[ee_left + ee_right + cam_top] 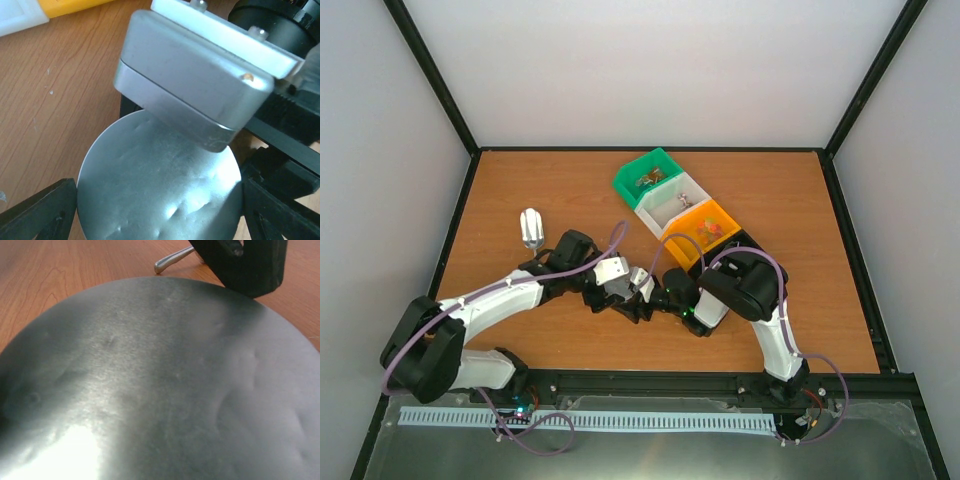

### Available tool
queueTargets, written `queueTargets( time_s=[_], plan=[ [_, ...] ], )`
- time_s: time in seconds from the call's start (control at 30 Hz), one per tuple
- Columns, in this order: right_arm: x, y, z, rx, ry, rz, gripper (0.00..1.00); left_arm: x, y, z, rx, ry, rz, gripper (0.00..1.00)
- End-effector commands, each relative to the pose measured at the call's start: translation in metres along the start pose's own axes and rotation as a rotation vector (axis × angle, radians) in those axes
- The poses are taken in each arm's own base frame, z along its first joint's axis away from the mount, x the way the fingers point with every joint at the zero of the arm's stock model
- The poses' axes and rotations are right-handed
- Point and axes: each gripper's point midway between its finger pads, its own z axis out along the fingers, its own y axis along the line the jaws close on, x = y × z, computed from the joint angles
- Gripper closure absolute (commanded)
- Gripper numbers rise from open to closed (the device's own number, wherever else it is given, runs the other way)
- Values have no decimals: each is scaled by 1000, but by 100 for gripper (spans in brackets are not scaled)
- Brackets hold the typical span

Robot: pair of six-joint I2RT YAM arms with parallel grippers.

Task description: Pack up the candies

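We are looking down at a brown wood-grain worktop (520,180) edged in black, with plain white walls (650,70) closing it in on three sides and black posts (430,70) running up the corners. A row of bins is standing towards the back, just right of centre: a green bin (625,185), a white bin (650,220), an orange bin (675,250) and a black bin (748,240), touching side to side. The candies (648,180) are showing as small coloured specks inside the green, white and orange bins; we are not able to tell their colours apart. A shiny metal scoop (531,228) is lying flat, well apart, on the left.

The left arm (490,305) and the right arm (760,300) are meeting at the middle of the worktop, and their ends are overlapping there, so the top view is hiding what lies between them. The right arm is also covering most of the black bin.

In the left wrist view a silvery disc (160,190) is sitting between the black fingers (40,215). The left jaws are spread wide on either side of it, but we cannot tell whether they are pressing on its rim. A silver box (190,85) is covering the disc's far edge.

In the right wrist view the disc (150,390) is filling nearly the whole picture and hiding the right jaws, so we cannot tell how they are standing. A black block (245,265) and a slim shiny metal piece (172,260) are cut off at the top.
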Motion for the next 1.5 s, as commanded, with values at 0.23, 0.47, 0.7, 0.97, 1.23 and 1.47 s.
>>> queueTargets(
  time_s=[0.23,0.47,0.7,0.97,1.23,1.47],
  plan=[
    [45,13,0,-27,144,79,55,-11,6,0,-13,6,49,10],
    [42,18,0,-54,136,68,55,-3,-1,-1,21,46,107,20],
    [37,42,-8,-194,111,12,54,20,-29,-1,173,122,169,34],
    [38,64,-16,-339,133,-121,47,49,-50,-2,292,192,308,40],
    [27,39,-13,-179,103,-4,15,49,-32,7,179,202,206,44],
    [13,21,-13,-49,31,54,7,39,-22,5,101,153,173,42]
  ],
)
